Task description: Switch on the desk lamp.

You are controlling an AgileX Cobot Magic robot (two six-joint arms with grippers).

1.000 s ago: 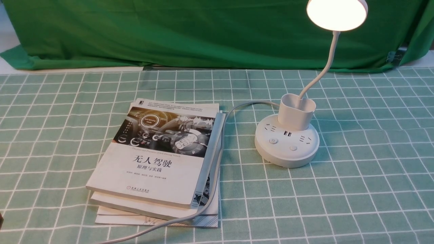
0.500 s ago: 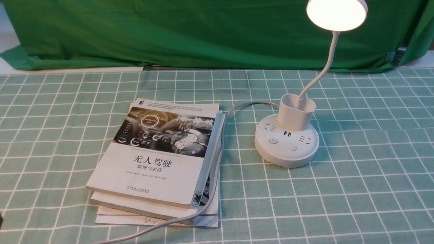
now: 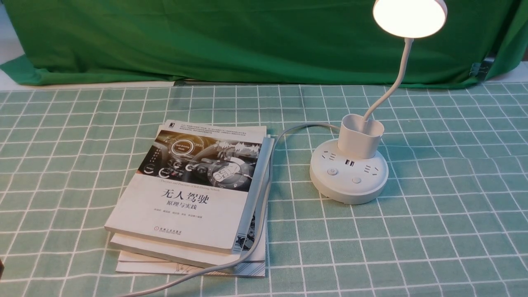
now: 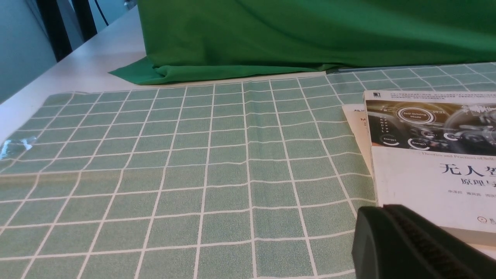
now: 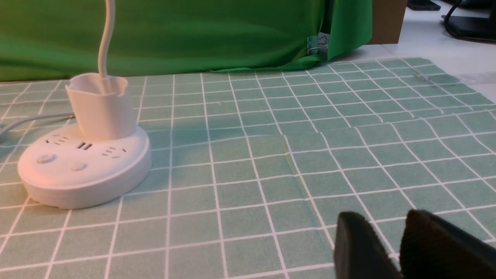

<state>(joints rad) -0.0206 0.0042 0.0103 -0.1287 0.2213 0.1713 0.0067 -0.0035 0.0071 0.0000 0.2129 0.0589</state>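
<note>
The desk lamp stands on the right of the table. Its round disc head (image 3: 409,16) glows bright, above the thin gooseneck (image 3: 396,82), the cup holder (image 3: 361,136) and the puck base (image 3: 348,181) with two buttons (image 3: 332,171). The base also shows in the right wrist view (image 5: 83,170). Neither gripper shows in the front view. My left gripper (image 4: 381,207) has its jaws pressed together, empty, beside the books. My right gripper (image 5: 383,217) has a narrow gap between its jaws, empty, low over the cloth and well to the right of the lamp base.
A stack of books (image 3: 194,194) lies left of the lamp and shows in the left wrist view (image 4: 434,162). The lamp's grey cord (image 3: 264,198) runs along the books to the front edge. A green backdrop (image 3: 247,37) hangs behind the checked tablecloth (image 3: 433,231).
</note>
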